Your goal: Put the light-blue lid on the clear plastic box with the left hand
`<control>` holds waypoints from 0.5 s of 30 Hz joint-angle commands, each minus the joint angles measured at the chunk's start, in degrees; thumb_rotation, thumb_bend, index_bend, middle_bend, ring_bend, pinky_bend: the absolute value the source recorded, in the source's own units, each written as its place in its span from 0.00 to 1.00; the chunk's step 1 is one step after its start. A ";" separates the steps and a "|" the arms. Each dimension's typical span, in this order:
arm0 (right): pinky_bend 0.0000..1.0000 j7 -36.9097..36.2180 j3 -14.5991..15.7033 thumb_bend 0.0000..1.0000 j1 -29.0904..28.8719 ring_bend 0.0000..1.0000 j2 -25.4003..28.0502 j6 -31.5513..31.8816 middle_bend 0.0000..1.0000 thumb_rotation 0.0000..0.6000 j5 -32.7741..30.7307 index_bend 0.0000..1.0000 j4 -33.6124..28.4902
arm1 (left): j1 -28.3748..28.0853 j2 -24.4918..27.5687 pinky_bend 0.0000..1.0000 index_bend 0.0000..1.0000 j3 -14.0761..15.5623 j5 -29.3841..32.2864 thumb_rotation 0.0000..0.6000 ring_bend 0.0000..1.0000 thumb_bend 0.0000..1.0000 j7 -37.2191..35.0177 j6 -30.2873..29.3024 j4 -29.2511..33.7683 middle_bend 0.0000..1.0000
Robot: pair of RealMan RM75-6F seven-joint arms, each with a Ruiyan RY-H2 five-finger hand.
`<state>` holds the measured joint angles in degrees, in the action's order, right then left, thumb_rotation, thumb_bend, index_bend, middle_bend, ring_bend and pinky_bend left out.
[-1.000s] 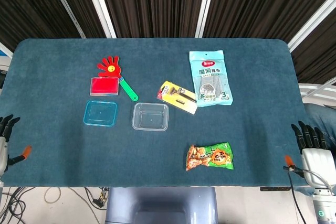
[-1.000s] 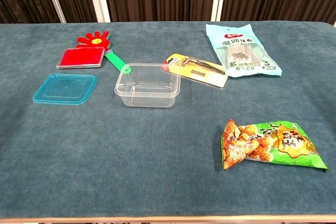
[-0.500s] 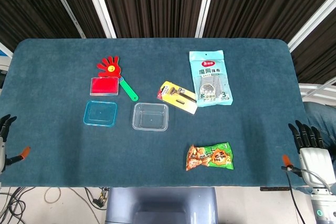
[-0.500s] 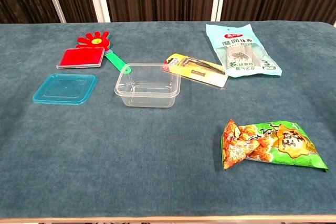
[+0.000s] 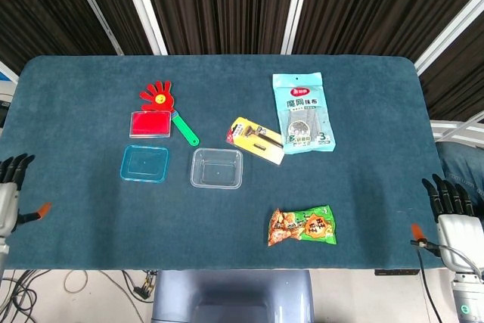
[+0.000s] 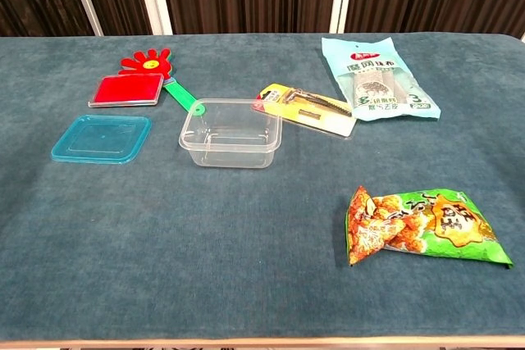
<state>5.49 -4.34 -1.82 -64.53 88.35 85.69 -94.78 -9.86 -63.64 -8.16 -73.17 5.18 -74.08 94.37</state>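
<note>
The light-blue lid (image 5: 144, 163) (image 6: 102, 138) lies flat on the table, just left of the clear plastic box (image 5: 217, 168) (image 6: 231, 133), which stands upright and uncovered. My left hand (image 5: 9, 194) shows only in the head view, at the table's left front edge, far left of the lid, fingers apart and holding nothing. My right hand (image 5: 452, 218) hangs off the table's right front corner, fingers apart and empty. Neither hand appears in the chest view.
A red box (image 5: 151, 123) and a red hand-shaped clapper with a green handle (image 5: 168, 107) lie behind the lid. A yellow razor pack (image 5: 257, 140), a teal cloth packet (image 5: 302, 112) and a snack bag (image 5: 302, 226) lie to the right.
My left hand has moved slightly along the left edge. My right hand has stayed nearly still at the right corner. The objects on the table have not moved.
</note>
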 commanded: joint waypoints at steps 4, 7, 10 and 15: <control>0.00 -0.65 -0.35 0.35 -0.05 0.00 0.16 -1.03 0.01 1.00 -1.72 0.02 -0.07 | -9.16 3.80 0.01 0.07 -2.61 4.04 1.00 0.00 0.17 5.89 12.34 1.41 0.04; 0.00 0.00 -0.44 0.35 -0.15 0.00 0.33 -1.34 0.01 1.00 -2.09 0.02 0.19 | -12.77 4.03 0.01 0.07 -3.46 8.31 1.00 0.00 0.17 7.58 18.20 2.96 0.04; 0.00 0.35 -0.32 0.35 -0.30 0.00 0.34 -1.62 0.01 1.00 -1.93 0.02 0.12 | -16.30 2.59 0.01 0.07 -4.10 12.55 1.00 0.00 0.17 9.14 22.68 2.51 0.04; 0.00 0.80 -0.58 0.35 -0.44 0.00 0.35 -2.18 0.01 1.00 -2.91 0.02 0.01 | -21.07 -3.09 0.01 0.06 -3.32 16.30 1.00 0.00 0.17 14.32 25.62 -2.01 0.04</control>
<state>6.35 -4.80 -2.22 -64.18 86.32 83.06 -94.69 -28.47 -63.93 -11.68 -59.02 16.85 -50.19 94.69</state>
